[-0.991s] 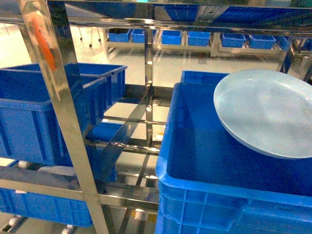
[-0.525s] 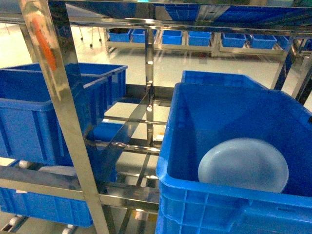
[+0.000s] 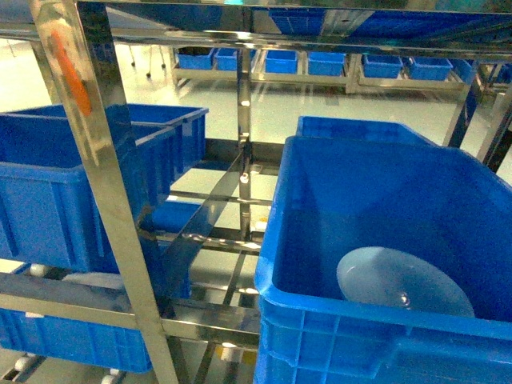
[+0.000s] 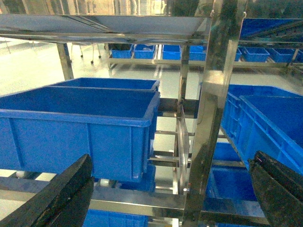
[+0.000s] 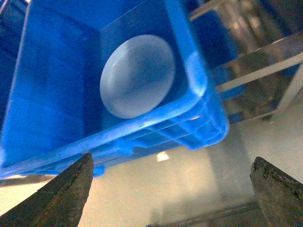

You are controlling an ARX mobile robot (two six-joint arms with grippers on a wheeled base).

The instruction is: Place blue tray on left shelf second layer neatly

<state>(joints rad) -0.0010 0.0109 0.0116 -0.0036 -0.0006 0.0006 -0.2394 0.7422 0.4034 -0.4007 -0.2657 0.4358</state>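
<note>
- The blue tray [image 3: 400, 282] is seen lying inside a deep blue crate [image 3: 320, 240] beside the left shelf [image 3: 96, 160].
- The left pincer [image 4: 170, 189] and right pincer [image 5: 170, 189] are held released, empty.

blue tray [image 3: 404, 282]: near edge hidden by crate wall [image 3: 376, 320] | shelf uprights cropped

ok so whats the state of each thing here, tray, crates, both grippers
blue tray: lying in the bottom of the right crate, nothing gripping it
right crate: open-topped, holds only the tray
left crate: open-topped, on the left shelf, inside not visible
left gripper: open, empty
right gripper: open, empty, outside the crate
</note>
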